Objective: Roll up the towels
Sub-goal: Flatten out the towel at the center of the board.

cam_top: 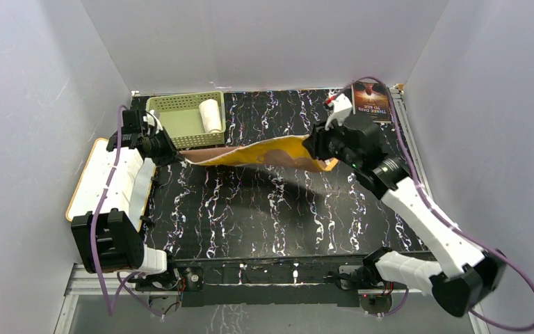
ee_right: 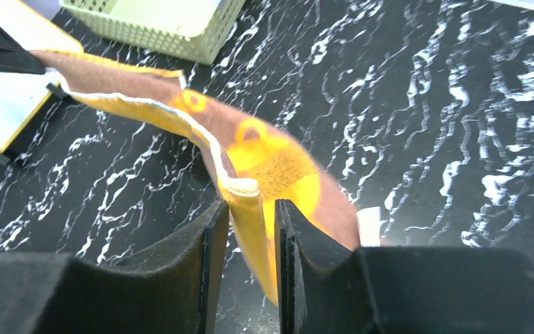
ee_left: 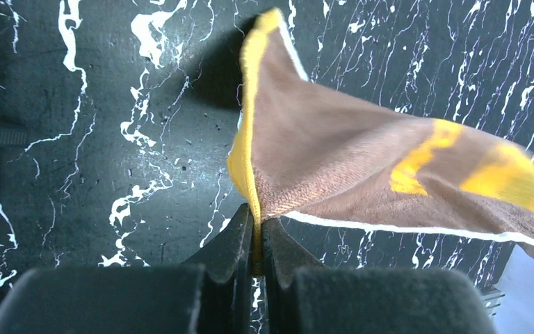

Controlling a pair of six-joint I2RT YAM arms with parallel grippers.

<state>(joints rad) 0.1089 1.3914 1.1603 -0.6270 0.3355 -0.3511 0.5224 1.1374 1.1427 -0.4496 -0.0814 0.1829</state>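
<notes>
Tool on the left (ee_left: 257,229): pressed tight together, pinching the yellow hem of the brown towel (ee_left: 334,160) right at its end. Just outboard of that arm, white board (cam_top: 104,174) lying at the edge of the bench (cam_top: 271,216). Behind, green basket (cam_top: 174,104) with the white towel (cam_top: 211,115) inside as a short roll, so looks done to me.

Then the brown towel itself: up off the bench, strung left to right between the two arms, sagging a bit in the middle, not rolled at all. Long axis straight across, tool to tool.

Over on the right, the other tool (ee_right: 247,209): spread a little, with the towel's far end hanging through the gap and a dark sliver showing beside the cloth. Probably loose rather than biting, going by the wrist view.

Book (cam_top: 372,101) at the back right corner, well apart from all this.

Key thing for the next move, as a guess: one end at each tool, neither arm nearer, only the left end firmly held. Needs laying flat on the bench first, kept stretched, or bunching up seems likely.
</notes>
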